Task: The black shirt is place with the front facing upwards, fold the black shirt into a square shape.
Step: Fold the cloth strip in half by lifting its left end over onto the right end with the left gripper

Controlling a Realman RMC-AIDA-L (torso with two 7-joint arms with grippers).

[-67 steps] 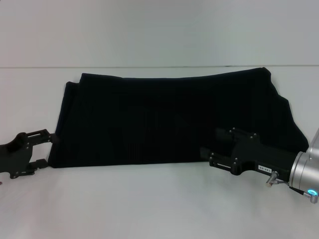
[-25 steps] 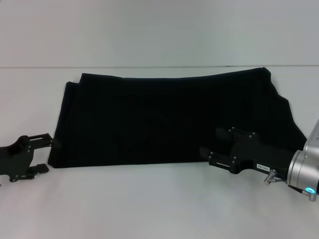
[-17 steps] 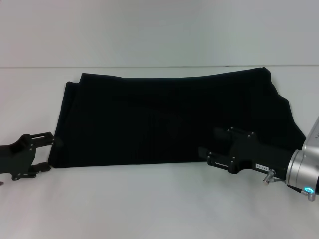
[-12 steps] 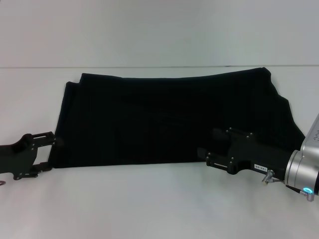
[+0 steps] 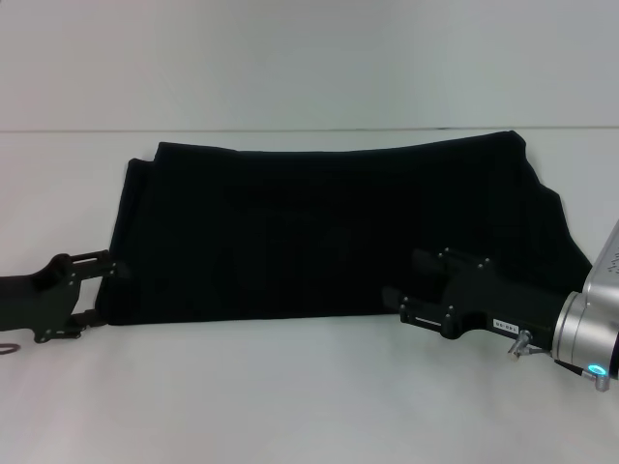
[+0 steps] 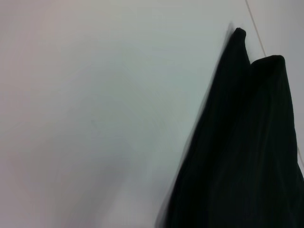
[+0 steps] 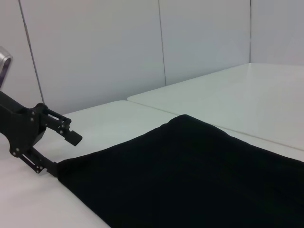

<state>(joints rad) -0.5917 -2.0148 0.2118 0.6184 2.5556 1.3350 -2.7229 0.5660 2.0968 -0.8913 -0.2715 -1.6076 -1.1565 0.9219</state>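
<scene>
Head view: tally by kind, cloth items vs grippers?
Shirts: 1, the black shirt, folded flat on the table.
Grippers: 2, the left gripper open at the shirt's near left corner, the right gripper over its near right edge.
Total: 3

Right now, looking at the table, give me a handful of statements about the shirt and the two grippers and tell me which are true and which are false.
1. The black shirt lies flat on the white table. True.
2. The shirt's lettering shows on top. False: only plain black cloth shows.
3. The left gripper is at the shirt's near left corner with its fingers open. True; the right wrist view shows one finger above the corner and one at table level.
4. The right gripper is parked far from the shirt. False: it is at the shirt's near edge, on the right side.
5. The left gripper has lifted the corner high off the table. False: the corner rests on the table.
</scene>
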